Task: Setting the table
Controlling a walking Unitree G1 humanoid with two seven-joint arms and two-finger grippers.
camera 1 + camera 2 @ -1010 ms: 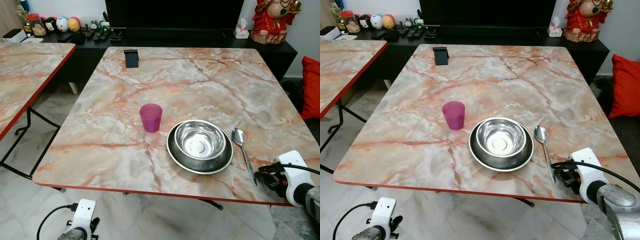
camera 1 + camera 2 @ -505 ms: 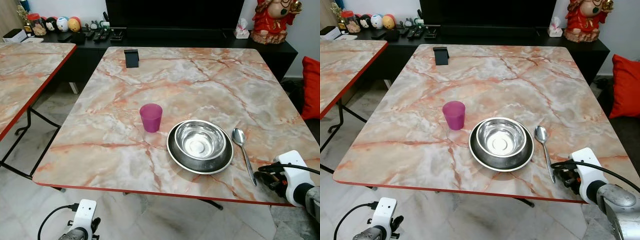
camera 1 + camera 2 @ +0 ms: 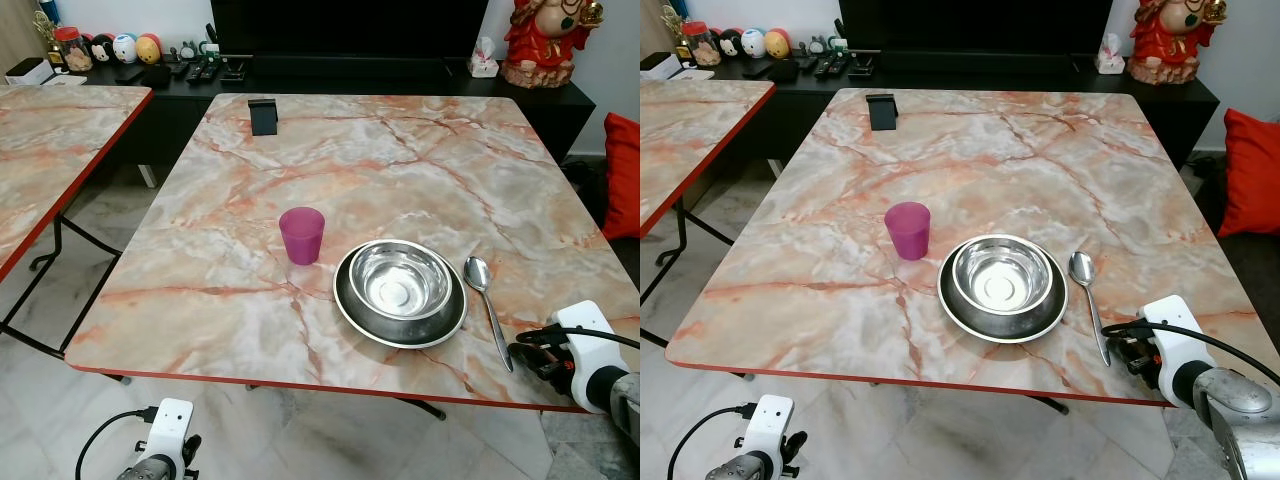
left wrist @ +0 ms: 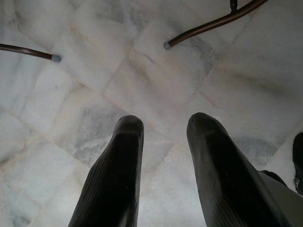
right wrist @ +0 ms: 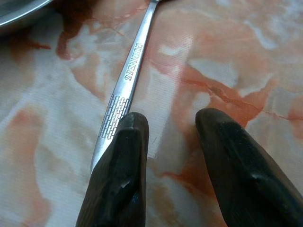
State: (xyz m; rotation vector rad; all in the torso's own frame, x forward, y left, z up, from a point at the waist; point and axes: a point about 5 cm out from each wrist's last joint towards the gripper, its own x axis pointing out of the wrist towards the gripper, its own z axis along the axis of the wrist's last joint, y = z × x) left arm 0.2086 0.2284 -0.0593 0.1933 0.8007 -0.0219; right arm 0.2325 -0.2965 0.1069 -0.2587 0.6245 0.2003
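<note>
Nothing on the surface had shifted since the earlier frames: cup, bowl, plate and spoon lay where they had been, and the right tool had kept its place at the near edge.

Seen from the head camera, the steel bowl (image 3: 399, 281) sat inside the plate (image 3: 350, 305) on the marble surface (image 3: 340, 160). Taking the bowl as landmark, the purple cup (image 3: 301, 235) stood just beside it on the robot's left and slightly farther off, and the spoon (image 3: 485, 305) lay just beside it on the right. The spoon's long axis ran toward the robot, scoop at the far end, handle tip at the near end. The right tool (image 3: 527, 355) hovered at that handle tip, so the right arm was by far the nearer. The left tool (image 3: 790, 446) hung idle below the surface edge.

Through the left wrist camera, the left tool (image 4: 163, 161) stood parted over the tiled floor (image 4: 94, 56), holding nothing.

Through the right wrist camera, the right tool (image 5: 170, 142) was released, fingers spread apart. One finger (image 5: 123, 161) overlapped the end of the spoon (image 5: 130, 71) handle; whether it touched could not be told. The other finger sat over bare marble.
</note>
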